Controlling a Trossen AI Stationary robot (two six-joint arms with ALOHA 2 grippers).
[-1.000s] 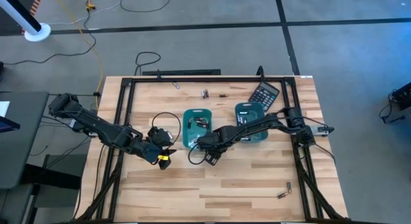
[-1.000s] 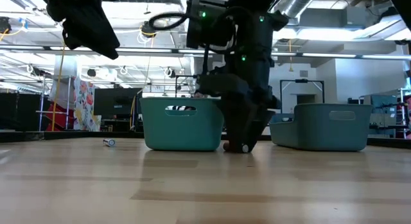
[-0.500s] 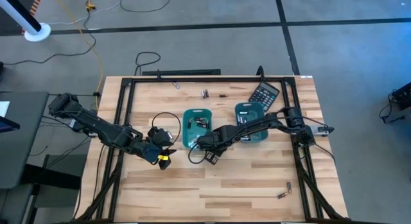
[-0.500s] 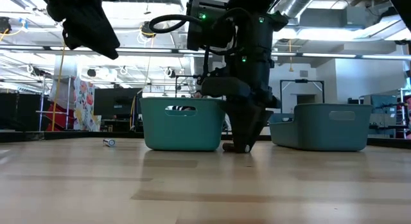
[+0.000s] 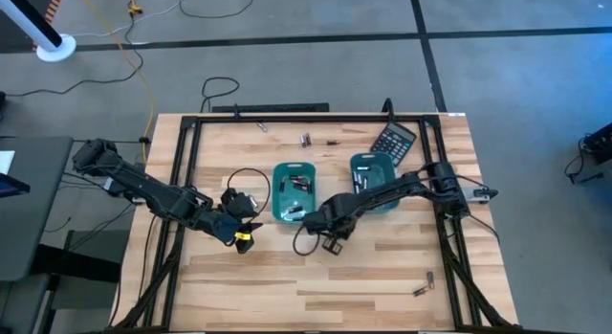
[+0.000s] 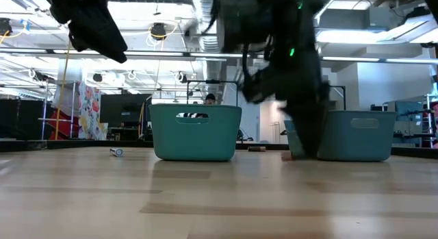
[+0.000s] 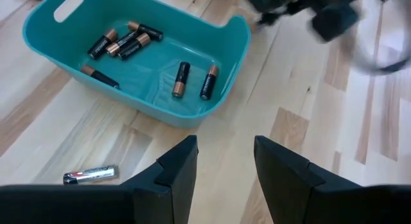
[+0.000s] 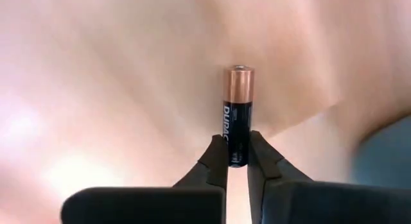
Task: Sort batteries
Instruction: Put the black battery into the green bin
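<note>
Two teal trays stand mid-table, the left tray [image 5: 294,189] and the right tray [image 5: 373,178]. The left tray [image 7: 138,54] holds several black-and-copper batteries [image 7: 181,78]. My right gripper [image 5: 331,243] hangs just near of the gap between the trays, pointing down, shut on one black-and-copper battery [image 8: 237,115]. In the low view it is a blur [image 6: 300,151] before the right tray [image 6: 356,135]. My left gripper [image 5: 245,234] waits open left of the trays [image 7: 225,163], holding nothing. A silvery battery [image 7: 90,175] lies on the wood near it. My right gripper pinches the battery's black end [image 8: 236,156] between its two fingertips [image 8: 215,161]. The fingers come from above and the battery runs on in line with them, copper end [image 8: 238,76] pointing away toward the table. Whether that end touches the wood I cannot tell.
A black calculator [image 5: 394,139] lies at the far right. Loose batteries lie near the far edge [image 5: 306,139] and near the right front corner [image 5: 421,289]. One small battery [image 6: 118,152] lies left of the left tray. A black frame [image 5: 182,181] borders the table.
My right gripper has gone toward the table's right edge and a little toward the near edge, from beside the left tray to in front of the right tray, tipping more upright as it went. My left arm has kept still.
</note>
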